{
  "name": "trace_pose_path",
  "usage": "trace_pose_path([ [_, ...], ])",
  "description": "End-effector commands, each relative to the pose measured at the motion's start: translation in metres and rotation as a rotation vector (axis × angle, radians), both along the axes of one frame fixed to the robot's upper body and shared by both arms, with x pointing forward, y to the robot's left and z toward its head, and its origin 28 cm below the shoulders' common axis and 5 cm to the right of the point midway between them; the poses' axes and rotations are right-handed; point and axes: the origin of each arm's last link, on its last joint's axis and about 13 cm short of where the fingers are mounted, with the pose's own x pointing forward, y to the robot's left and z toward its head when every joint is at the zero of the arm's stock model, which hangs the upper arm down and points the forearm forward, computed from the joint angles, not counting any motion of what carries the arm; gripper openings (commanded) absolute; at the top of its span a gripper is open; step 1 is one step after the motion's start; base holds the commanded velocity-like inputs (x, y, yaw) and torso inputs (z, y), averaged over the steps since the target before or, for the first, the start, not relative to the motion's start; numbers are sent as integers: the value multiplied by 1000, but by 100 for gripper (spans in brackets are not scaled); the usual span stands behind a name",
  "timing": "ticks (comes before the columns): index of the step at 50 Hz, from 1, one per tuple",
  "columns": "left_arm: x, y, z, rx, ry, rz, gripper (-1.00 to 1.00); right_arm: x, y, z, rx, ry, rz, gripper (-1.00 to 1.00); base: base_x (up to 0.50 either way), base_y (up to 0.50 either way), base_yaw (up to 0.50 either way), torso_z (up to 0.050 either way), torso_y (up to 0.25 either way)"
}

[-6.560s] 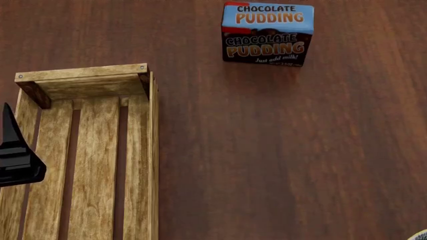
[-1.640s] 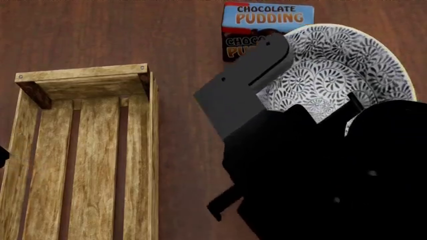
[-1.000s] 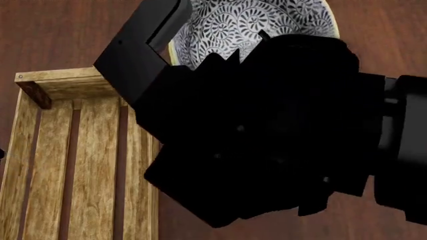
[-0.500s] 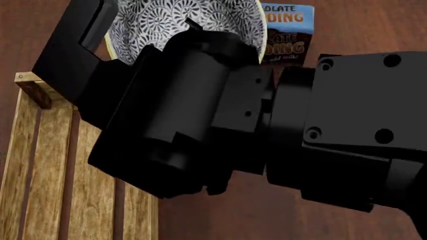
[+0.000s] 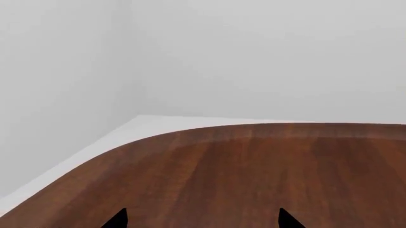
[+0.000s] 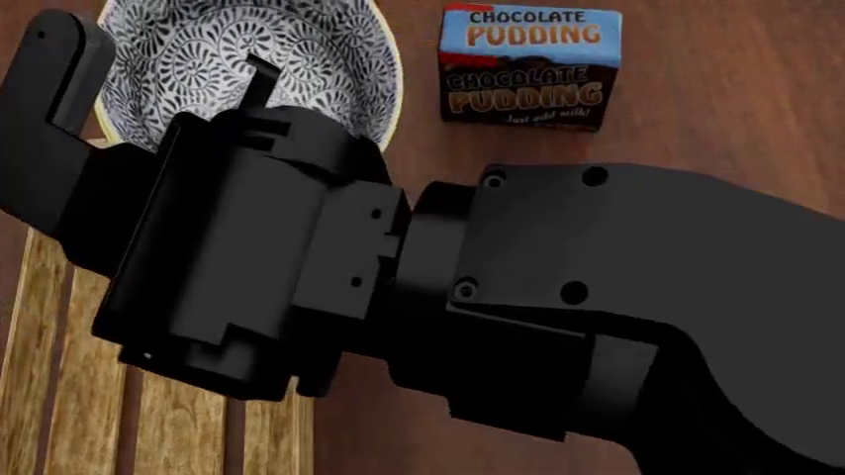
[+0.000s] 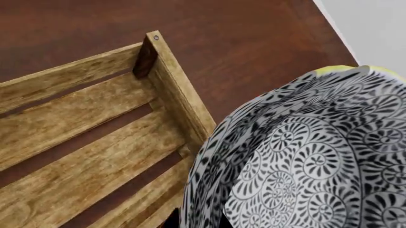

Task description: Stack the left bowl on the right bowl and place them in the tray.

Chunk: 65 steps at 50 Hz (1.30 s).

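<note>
The black right gripper is clamped on the rim of a black-and-white patterned ceramic bowl, holding it above the far end of the light-wood slatted tray. The left gripper's fingertips stand apart over the brown wooden table. A blue-and-brown chocolate pudding box stands at far right.

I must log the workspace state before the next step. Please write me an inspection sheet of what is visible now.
Surface: dark wood table, rounded edge in left wrist view.
Job's things: patterned bowl held above the tray, over its end; a second bowl cannot be told apart.
Clutter: pudding box, standing on the table apart from the tray.
Claws: right claw shut on the bowl rim; left claw open, empty.
Cables: nothing seen.
Surroundings: plain pale walls.
</note>
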Motion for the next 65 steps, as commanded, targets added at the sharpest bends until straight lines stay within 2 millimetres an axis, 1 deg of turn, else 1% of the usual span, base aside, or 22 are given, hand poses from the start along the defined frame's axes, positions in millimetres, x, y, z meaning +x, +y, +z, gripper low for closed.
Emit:
trace_pose_path([
  [1,-1,3,0,-2,-3,11,100,4,6,1,-7,-51,60,-100,0,0,0,0,0],
  [19,0,10,0,-29,-1,39,100,-2,8,-9,-58,-15,138,-100,0,0,0,0,1],
  [26,0,14,0,-43,-3,48,100,-2,9,-14,-100,-10,208,-100,0,0,0,2,1],
  [31,0,18,1,-59,-4,62,100,-2,11,-18,-152,-7,289,-100,0,0,0,0,0],
  [40,-2,24,1,-81,-8,78,100,-2,12,-21,-187,-8,347,-100,0,0,0,0,1],
  [51,-2,29,1,-104,-7,94,100,2,13,-22,-236,3,403,-100,0,0,0,0,1],
  [65,-4,36,1,-136,-12,113,100,13,11,-25,-287,37,441,-100,0,0,0,0,1],
])
